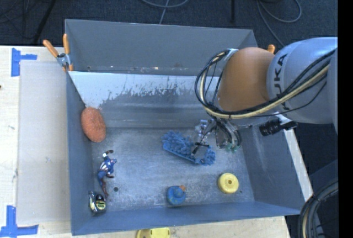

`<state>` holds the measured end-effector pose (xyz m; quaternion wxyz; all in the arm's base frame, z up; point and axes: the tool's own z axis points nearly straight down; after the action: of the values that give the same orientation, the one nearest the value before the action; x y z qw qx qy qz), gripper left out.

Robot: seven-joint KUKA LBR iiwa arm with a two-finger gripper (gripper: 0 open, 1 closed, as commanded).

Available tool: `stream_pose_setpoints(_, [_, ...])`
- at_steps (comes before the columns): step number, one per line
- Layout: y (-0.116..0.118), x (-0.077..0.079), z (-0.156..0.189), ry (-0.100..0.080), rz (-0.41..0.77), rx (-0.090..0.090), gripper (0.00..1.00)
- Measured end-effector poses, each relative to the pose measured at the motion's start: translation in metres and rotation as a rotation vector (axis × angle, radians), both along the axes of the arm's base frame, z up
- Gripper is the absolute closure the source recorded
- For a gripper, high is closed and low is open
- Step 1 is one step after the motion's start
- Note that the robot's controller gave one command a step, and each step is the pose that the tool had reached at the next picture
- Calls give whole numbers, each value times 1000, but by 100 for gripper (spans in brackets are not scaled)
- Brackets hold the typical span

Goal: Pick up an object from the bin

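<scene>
Scuffed grey bin (143, 176), dark cable-strewn floor (110, 5) behind — gripper (203, 143) at blue bristly block (177, 146), grip state unclear.

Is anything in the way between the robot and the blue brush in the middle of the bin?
Nothing visible is. The end effector sits right over the right end of the brush, with nothing between them. The yellow ring and the blue disc lie apart, nearer the front wall.
</scene>
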<state>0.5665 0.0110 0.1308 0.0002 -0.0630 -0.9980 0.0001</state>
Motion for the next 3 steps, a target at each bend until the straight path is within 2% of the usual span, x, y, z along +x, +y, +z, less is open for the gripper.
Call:
stream_pose_setpoints(1, [3,3,-18,-8,0,0,100])
stream_pose_setpoints(2, [12,1,-5,14,-10,0,100])
stream_pose_setpoints(3, [14,0,60,4,4,0,100])
